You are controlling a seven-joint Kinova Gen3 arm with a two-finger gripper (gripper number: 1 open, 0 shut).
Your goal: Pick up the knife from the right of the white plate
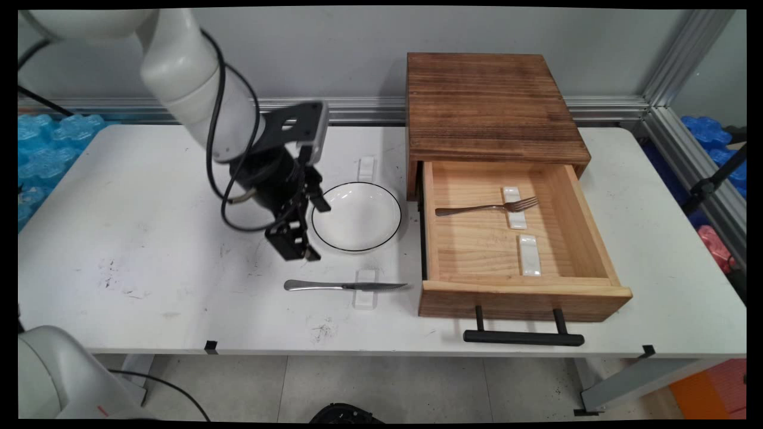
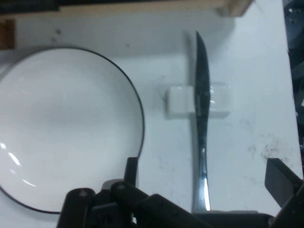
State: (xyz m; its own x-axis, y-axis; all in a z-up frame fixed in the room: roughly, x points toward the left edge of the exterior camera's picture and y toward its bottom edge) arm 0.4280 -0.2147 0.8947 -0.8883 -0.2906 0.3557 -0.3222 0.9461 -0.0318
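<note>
Two views, unequal in coverage. Main view alone shows the wooden drawer box (image 1: 489, 107) at the far right of the worktop (image 1: 119, 238), its drawer (image 1: 518, 292) pulled out toward the near side by a black bar handle (image 1: 523, 338); inside lie a fork (image 1: 486, 208) across a white rest (image 1: 514, 207), and a second white rest (image 1: 529, 255) nearer the drawer front. One more white rest (image 1: 366, 168) lies just beyond the plate's far rim.

Hand view alone shows detail: the knife (image 2: 202, 123) with serrated blade lying across a white rest (image 2: 178, 100), just beside the white black-rimmed plate (image 2: 61, 128) and not touching it; a corner of the drawer front at the top edge.

Arm: enters from upper left, bent down, black cables looped beside it. Gripper (image 1: 295, 238) tilted, hovering at the plate's left rim, above the worktop between plate and knife. Fingers (image 2: 280, 183) apart, holding nothing, set to either side of the knife's handle end in the hand view
</note>
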